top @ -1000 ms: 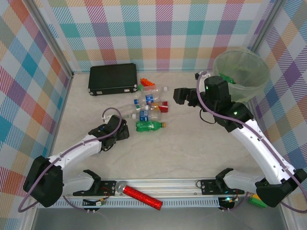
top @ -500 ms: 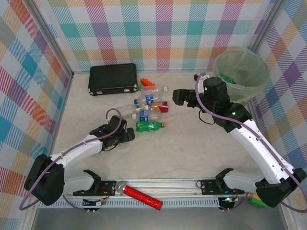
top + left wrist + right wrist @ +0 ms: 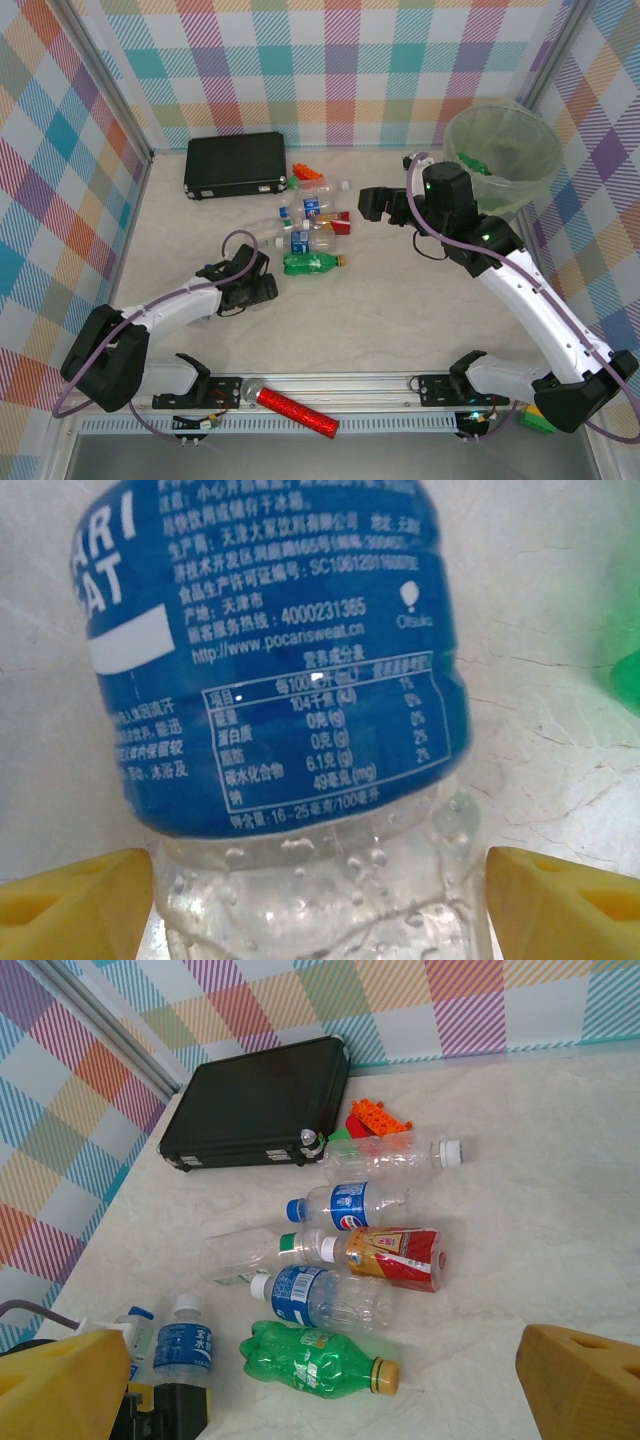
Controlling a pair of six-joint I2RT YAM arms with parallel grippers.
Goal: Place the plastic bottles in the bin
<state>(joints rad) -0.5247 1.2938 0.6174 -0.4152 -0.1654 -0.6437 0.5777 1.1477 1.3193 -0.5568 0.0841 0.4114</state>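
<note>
Several plastic bottles [image 3: 312,232] lie in a cluster mid-table, among them a green bottle [image 3: 312,263] with an orange cap [image 3: 385,1377]. My left gripper [image 3: 264,290] is low on the table just left of that green bottle. A clear bottle with a blue label [image 3: 280,670] lies between its yellow fingers [image 3: 75,905], which stand close on either side, still open. The same bottle [image 3: 184,1345] has a white cap. My right gripper [image 3: 372,203] hovers open and empty right of the cluster. The bin [image 3: 548,170], lined with a pale green bag, stands at the back right.
A flat black case [image 3: 235,164] lies at the back left, with orange toy bricks [image 3: 306,174] beside it. A red glittery cylinder [image 3: 297,411] rests on the rail at the near edge. Checked walls close the table on three sides.
My left gripper has slid right and a little nearer, around the blue-labelled bottle, and its jaws have narrowed. The right gripper has drifted slightly left.
</note>
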